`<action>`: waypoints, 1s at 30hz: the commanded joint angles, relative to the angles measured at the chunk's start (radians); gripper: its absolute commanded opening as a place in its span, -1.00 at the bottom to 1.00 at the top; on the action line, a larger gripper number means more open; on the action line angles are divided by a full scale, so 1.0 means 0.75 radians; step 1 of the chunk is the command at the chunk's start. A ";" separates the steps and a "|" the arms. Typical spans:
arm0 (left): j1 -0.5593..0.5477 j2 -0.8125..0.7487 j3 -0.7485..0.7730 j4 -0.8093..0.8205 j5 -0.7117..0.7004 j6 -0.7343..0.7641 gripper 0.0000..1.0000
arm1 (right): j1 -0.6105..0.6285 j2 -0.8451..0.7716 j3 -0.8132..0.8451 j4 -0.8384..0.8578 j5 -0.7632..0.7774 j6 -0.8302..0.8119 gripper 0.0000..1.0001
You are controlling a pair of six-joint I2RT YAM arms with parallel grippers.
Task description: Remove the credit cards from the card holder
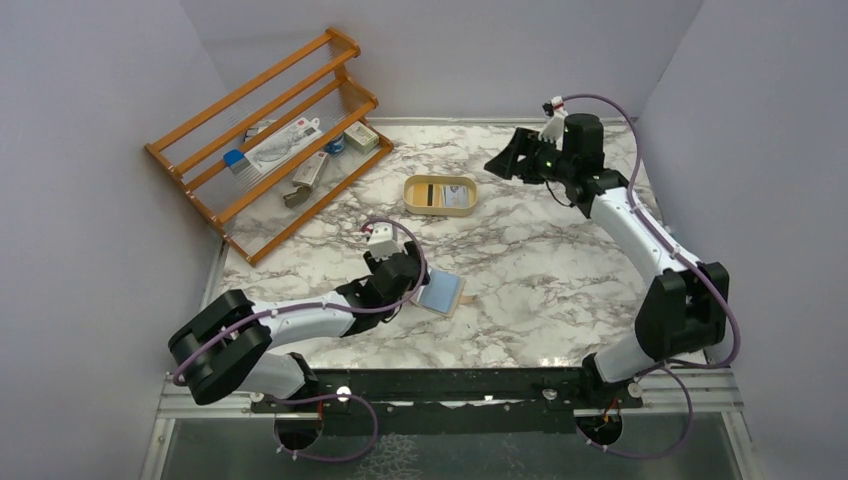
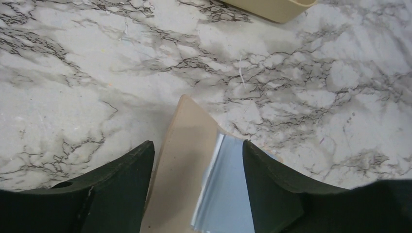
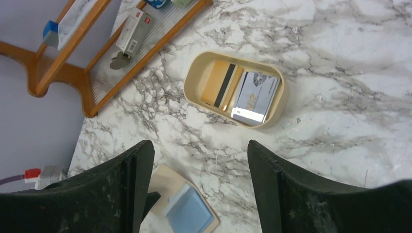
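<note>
- Marble-patterned table (image 1: 560, 270), boxed in by pale lilac walls, with a wooden rack (image 1: 262, 140) standing at 10 o'clock from its middle in the overhead view.
- Two cards already lie in the oval cream tray (image 3: 187, 87) near the table's centre. They sit side by side: a yellowish card (image 3: 214, 85) with a black stripe and a whitish card (image 3: 255, 97).
- The tan card holder (image 2: 182, 165) lies open and flat on the marble at 6 o'clock from the tray, well apart from it.
- A light blue panel is on the holder's open face, its layered edge showing. Whether it is a pocket of the holder itself or a card, tucked in or merely lying on top, cannot be told.
- The left gripper (image 2: 198, 150) hangs low over the holder with its jaws parted, one on either side of the tan flap and the blue panel, clamped on nothing.
- The right gripper (image 3: 199, 148) is raised high at 2 o'clock from the tray, jaws wide and empty, looking down on both tray and holder.
- By this evidence the job appears done: two cards are out, and both already lie in the tray.
</note>
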 commanded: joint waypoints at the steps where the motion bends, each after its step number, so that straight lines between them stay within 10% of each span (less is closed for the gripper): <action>1: 0.030 -0.056 0.042 0.014 -0.003 -0.013 0.47 | -0.008 -0.147 -0.134 -0.026 -0.007 0.004 0.52; 4: 0.121 -0.142 0.028 0.045 0.102 0.052 0.97 | -0.008 -0.231 -0.266 -0.012 -0.091 0.040 0.54; 12: 0.524 -0.364 0.028 -0.007 0.537 0.198 0.97 | -0.008 -0.417 -0.629 0.136 -0.268 0.108 0.99; 30: 1.148 -0.592 0.078 -0.229 1.003 0.359 0.97 | -0.008 -0.699 -0.785 0.071 0.115 0.163 1.00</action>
